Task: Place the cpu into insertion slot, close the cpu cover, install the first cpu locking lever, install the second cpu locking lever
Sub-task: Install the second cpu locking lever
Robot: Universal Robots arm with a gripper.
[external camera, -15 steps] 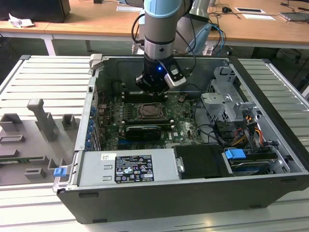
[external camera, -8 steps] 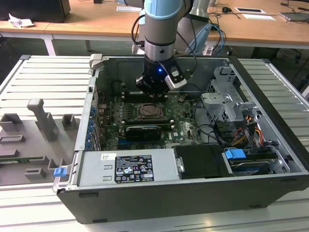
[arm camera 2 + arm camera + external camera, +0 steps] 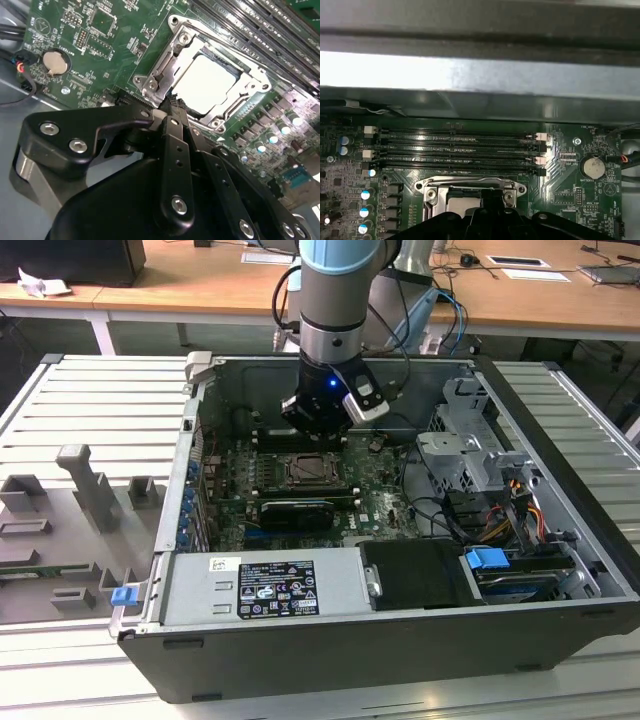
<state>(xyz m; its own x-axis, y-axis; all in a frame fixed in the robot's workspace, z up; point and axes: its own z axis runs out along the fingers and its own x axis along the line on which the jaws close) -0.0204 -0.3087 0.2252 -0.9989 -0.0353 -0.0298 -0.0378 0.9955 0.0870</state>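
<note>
The cpu (image 3: 210, 82) lies flat in the insertion slot (image 3: 250, 107) on the green board, its pale metal top showing through the cut-out of the cpu cover (image 3: 172, 57). The cover is down over it. My gripper (image 3: 172, 106) is shut with nothing in it, and its tip is at the socket's edge next to a corner of the cover. In the first wrist view the gripper (image 3: 490, 199) overlaps the near part of the socket, with the cpu (image 3: 460, 204) beside it. From the exterior view, the gripper (image 3: 322, 428) hangs just above the slot (image 3: 305, 472). I cannot make out how the locking levers stand.
Long black memory slots (image 3: 455, 147) run beside the socket. A coin battery (image 3: 54, 62) sits on the board. The case wall (image 3: 480, 75) stands close behind the memory slots. A drive cage (image 3: 465, 455), cables and a power supply (image 3: 265, 585) fill the case.
</note>
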